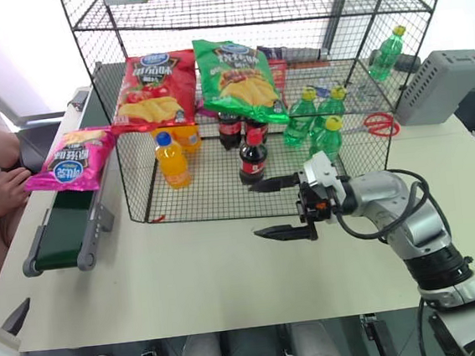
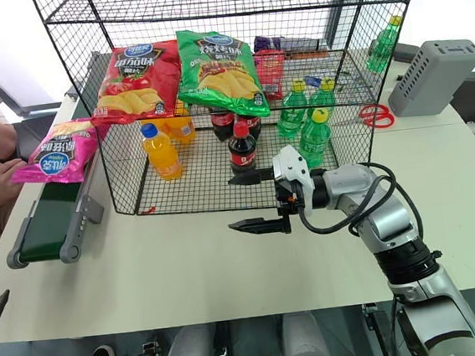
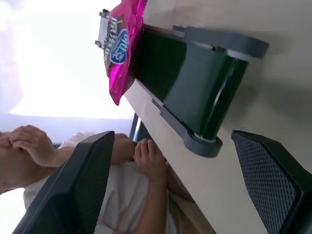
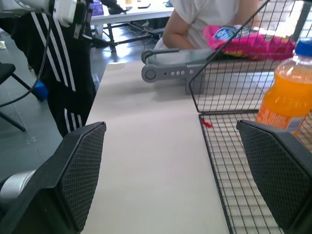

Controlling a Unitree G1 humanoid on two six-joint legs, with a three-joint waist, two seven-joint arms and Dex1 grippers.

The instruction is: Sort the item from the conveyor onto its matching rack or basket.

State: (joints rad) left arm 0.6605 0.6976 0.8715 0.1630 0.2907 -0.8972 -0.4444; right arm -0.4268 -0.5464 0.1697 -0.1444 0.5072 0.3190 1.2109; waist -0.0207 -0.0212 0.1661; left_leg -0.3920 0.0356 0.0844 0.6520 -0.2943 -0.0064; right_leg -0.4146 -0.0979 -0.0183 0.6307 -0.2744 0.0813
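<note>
Magenta crisp bag (image 3: 120,46) lies on the green conveyor (image 3: 195,83) — a person's hand (image 3: 152,161) nearby.

Just beyond the right pincer (image 1: 278,208): cola bottle (image 1: 252,157), upright. Farther off to its left: orange drink bottle (image 1: 172,160). Beyond, to its right: green bottles (image 1: 314,121) clustered; red scissors (image 1: 377,124) flat; grey vented box (image 1: 440,85) on the bench (image 1: 187,267). Higher, well past the pincer: red crisp bag (image 1: 155,90) and green crisp bag (image 1: 236,77), side by side. Far left: person's hand (image 1: 7,187).
</note>
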